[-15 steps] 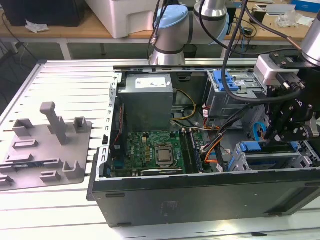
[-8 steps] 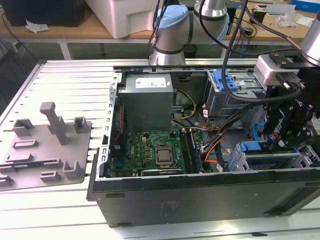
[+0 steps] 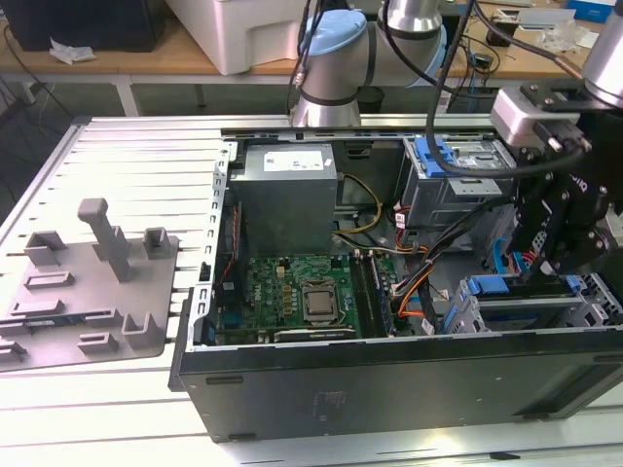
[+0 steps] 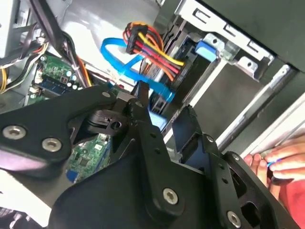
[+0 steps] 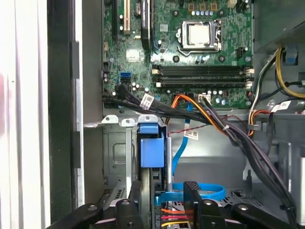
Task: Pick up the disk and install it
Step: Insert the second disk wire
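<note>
Motherboard (image 3: 292, 292) inside case (image 3: 389, 379), on table (image 3: 127, 156).

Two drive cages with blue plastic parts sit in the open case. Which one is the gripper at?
The grey metal drive cage with blue rails at the case's front edge, on the exterior view's right; the black gripper hangs directly above it. The other blue-fronted cage sits farther back, beside the grey power-supply box.

Open-sided computer case (image 3: 389, 379) gave access from above. Cable bundle (image 5: 224, 126) crossed between motherboard (image 5: 190, 47) and drive bay (image 5: 152, 152), narrowing the approach there. Power-supply box (image 3: 284, 199) blocked the rear corner. Space over the motherboard stood free.
</note>
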Tool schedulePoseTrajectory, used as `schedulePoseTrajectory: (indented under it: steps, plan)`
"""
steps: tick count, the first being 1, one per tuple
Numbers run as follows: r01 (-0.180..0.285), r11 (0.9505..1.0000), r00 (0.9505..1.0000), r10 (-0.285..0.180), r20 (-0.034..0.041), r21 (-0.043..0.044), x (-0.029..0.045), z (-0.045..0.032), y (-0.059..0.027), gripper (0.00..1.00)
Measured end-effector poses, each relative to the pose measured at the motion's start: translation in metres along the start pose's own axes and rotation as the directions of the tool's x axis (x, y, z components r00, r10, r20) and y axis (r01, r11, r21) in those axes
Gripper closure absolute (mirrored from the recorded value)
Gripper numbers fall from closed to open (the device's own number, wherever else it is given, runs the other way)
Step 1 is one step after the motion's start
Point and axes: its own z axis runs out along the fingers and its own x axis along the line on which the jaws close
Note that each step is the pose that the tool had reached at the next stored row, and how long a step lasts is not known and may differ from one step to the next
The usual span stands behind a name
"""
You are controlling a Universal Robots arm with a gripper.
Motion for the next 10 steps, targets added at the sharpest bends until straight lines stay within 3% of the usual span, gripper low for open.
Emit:
schedulePoseTrajectory:
  steps: [3, 5, 7, 10]
  plan:
    - [0.0, 1.0, 0.9999, 0.0, -0.0109, 0.0002, -0.0028, -0.0077, 0.0064, 0.52]
    - [0.0, 1.0, 0.9997, 0.0, -0.026, 0.0004, -0.0047, -0.0132, 0.0132, 0.52]
    - [0.0, 1.0, 0.9994, 0.0, -0.0356, 0.0005, -0.0055, -0.0154, 0.0169, 0.54]
    - [0.0, 1.0, 0.9983, 0.0, -0.0575, 0.0007, -0.0065, -0.0179, 0.0246, 0.73]
